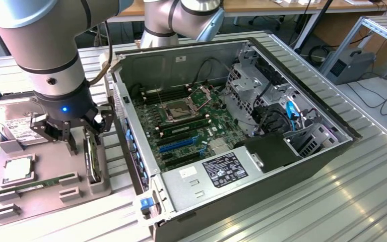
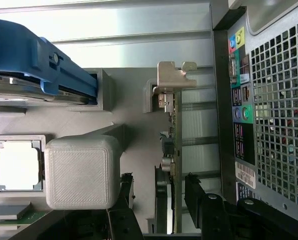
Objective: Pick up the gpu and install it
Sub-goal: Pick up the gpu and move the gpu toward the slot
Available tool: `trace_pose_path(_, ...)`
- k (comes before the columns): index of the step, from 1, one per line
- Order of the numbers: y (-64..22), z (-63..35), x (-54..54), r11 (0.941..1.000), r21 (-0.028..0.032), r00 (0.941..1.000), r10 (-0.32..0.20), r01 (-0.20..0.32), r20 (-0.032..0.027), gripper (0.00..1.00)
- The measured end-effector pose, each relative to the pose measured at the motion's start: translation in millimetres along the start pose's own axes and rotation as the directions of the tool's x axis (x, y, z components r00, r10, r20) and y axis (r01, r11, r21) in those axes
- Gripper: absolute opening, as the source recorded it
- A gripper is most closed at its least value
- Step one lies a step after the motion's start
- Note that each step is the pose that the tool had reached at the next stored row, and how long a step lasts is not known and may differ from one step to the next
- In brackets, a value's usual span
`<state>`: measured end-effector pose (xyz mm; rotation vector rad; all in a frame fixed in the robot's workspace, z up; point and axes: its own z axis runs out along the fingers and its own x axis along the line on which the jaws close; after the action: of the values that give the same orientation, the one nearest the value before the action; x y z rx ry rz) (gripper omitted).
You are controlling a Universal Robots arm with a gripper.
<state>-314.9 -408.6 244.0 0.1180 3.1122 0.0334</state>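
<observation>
A parts tray (image 1: 51,159) and an open computer case (image 1: 281,186) are pictured on a slatted metal bench (image 1: 355,201). At nine o'clock in the exterior view, a hard drive (image 1: 15,123) is laid with its white label upward, the print too small to be read. A processor (image 1: 18,169) and a RAM stick (image 1: 36,185) are set at about eight o'clock. Beside them the gripper (image 1: 72,135) is positioned over the gpu (image 1: 92,161), which is stood on edge in a grey tray slot close against the case. The motherboard (image 1: 180,126) is exposed at centre, and at five o'clock a black label on the power supply (image 1: 223,169) is seen, its white text illegible. Details hidden from the exterior view are supplied by the wrist view: the card's silver bracket (image 2: 175,75), the drive's blue carrier (image 2: 39,62), and the coloured ports (image 2: 241,113) and barcode sticker (image 2: 245,175) on the case rear. The jaws are spread wide, with the gpu framed between the fingers (image 2: 199,200) and not clamped.
</observation>
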Motion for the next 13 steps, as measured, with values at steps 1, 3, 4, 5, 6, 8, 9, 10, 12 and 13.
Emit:
trace_pose_path(1,0.0,0.0,0.0,1.0,0.0,1.0,0.0,0.0,0.0,0.54)
trace_pose_path(3,0.0,0.0,0.0,1.0,0.0,1.0,0.0,0.0,0.0001,0.46)
trace_pose_path(4,0.0,0.0,0.0,1.0,0.0001,1.0,0.0,0.0,0.0001,0.46)
trace_pose_path(5,0.0,0.0,0.0,1.0,0.0,1.0,0.0,0.0,0.0001,0.4)
trace_pose_path(6,0.0,0.0,0.0,1.0,0.0,1.0,0.0,0.0,0.0,0.34)
trace_pose_path(8,0.0,0.0,0.0,1.0,0.0,1.0,0.0,0.0,0.0,0.27)
trace_pose_path(9,0.0,0.0,0.0,1.0,0.0,1.0,0.0,0.0,0.0,0.27)
trace_pose_path(10,0.0,0.0,0.0,1.0,0.0,1.0,0.0,0.0,0.0,0.27)
trace_pose_path(12,0.0,0.0,0.0,1.0,0.0,1.0,0.0,0.0,0.0,0.27)
trace_pose_path(13,0.0,0.0,0.0,1.0,0.0,1.0,0.0,0.0,0.0,0.27)
